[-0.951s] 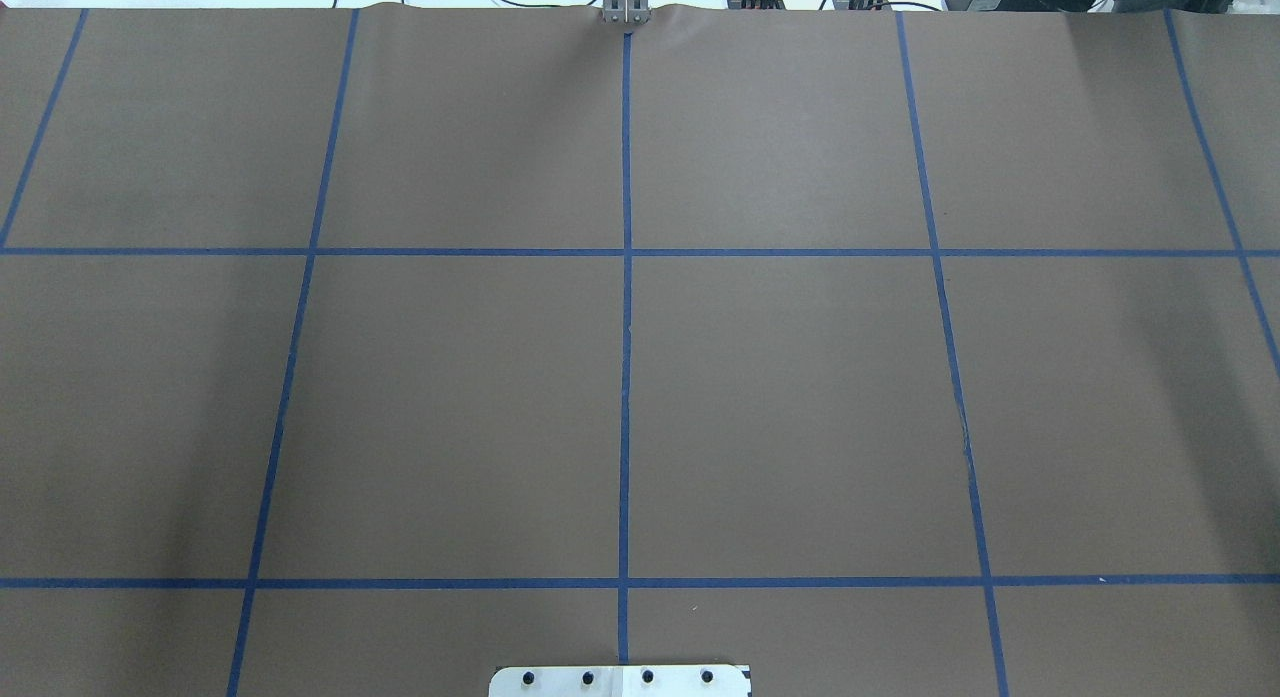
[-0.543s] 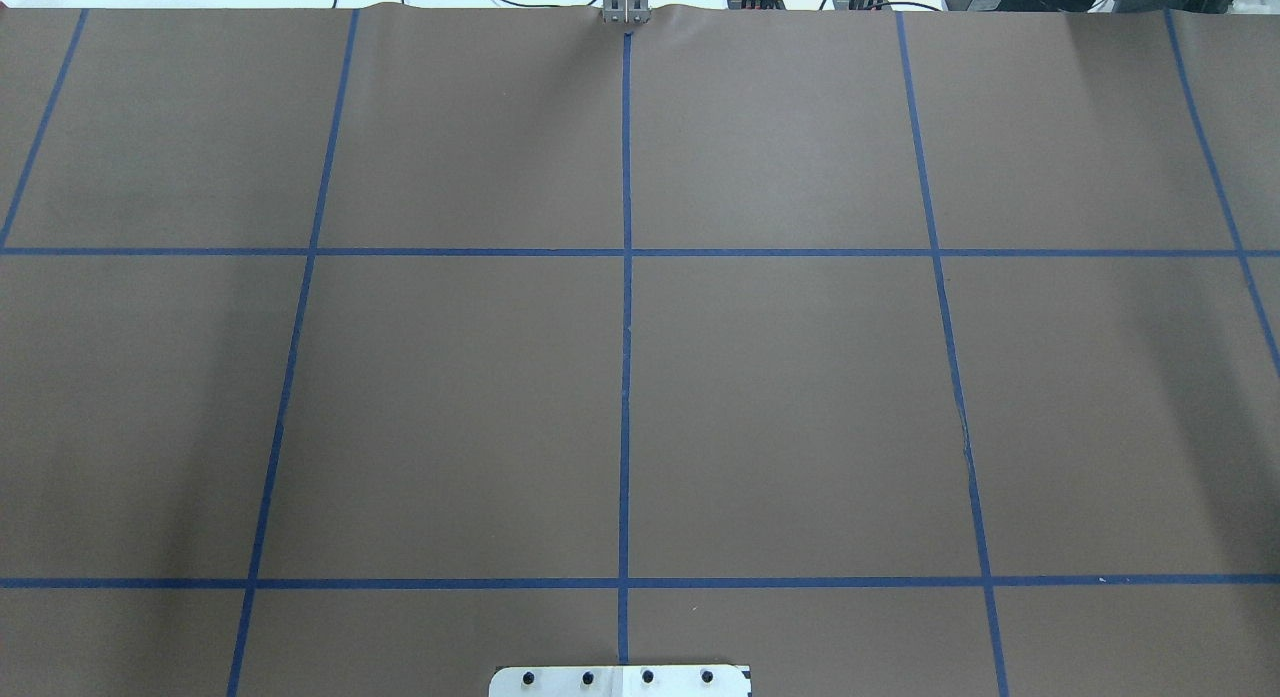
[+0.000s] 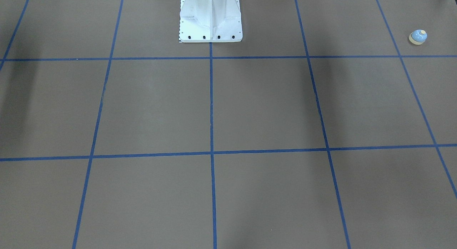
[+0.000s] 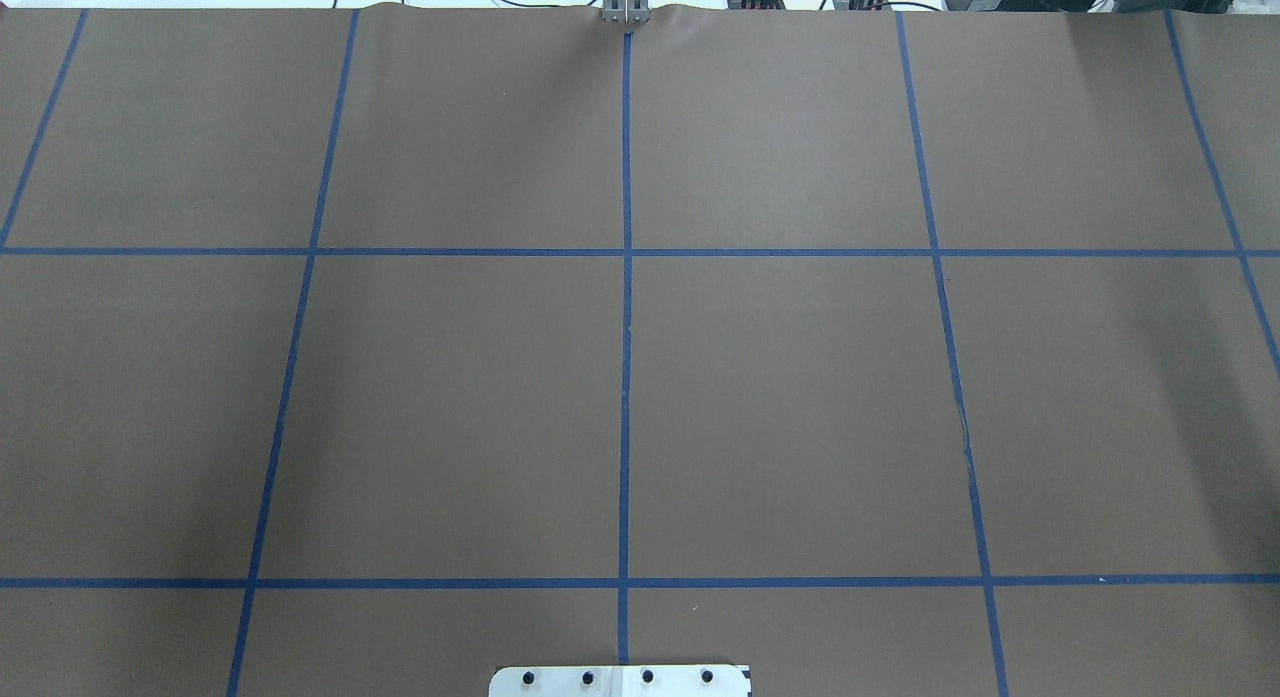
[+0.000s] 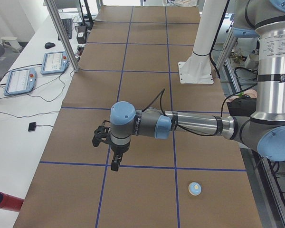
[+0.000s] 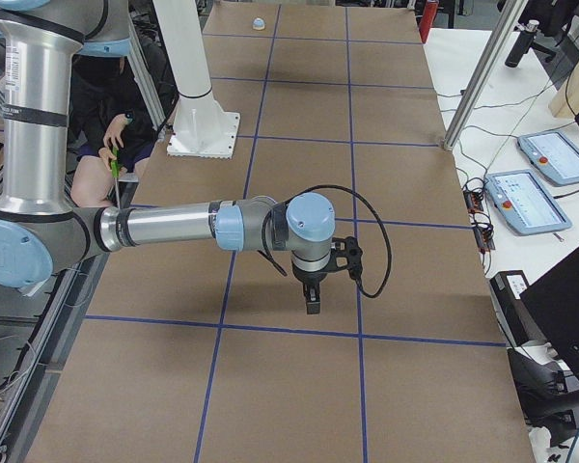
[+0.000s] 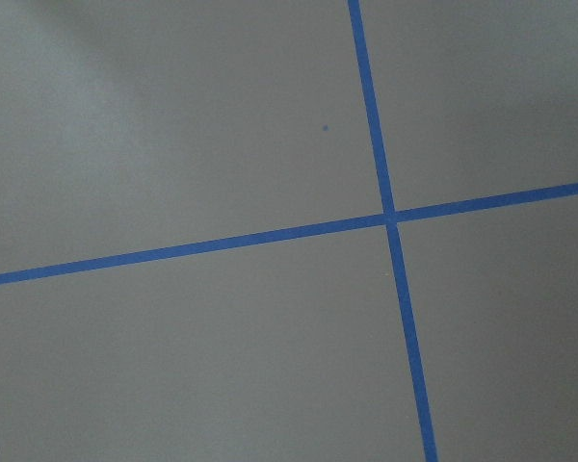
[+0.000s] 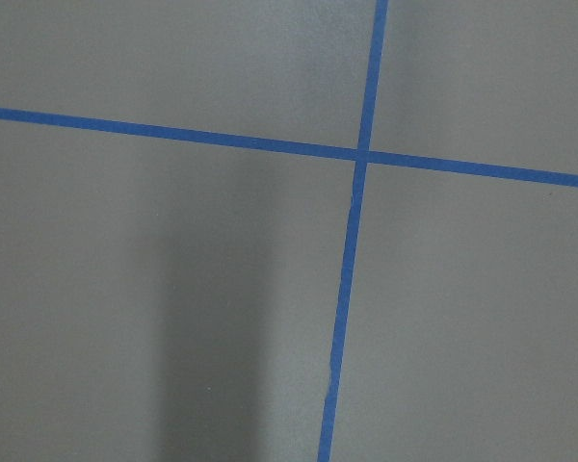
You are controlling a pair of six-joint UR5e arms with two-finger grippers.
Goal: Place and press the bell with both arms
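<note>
Fingers (image 5: 115,165) on your left arm hung over the brown paper surface (image 5: 142,204), wide apart; the small light-blue dome bell (image 5: 194,188) sat at their 4 o'clock, so you needed to centre over it.

Brown tabletop (image 4: 450,407), blue tape grid (image 4: 626,377)

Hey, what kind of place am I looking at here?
Probably a robotics lab: the left arm and right arm reach over a brown table taped into a blue grid, with teach pendants on the side bench.
</note>
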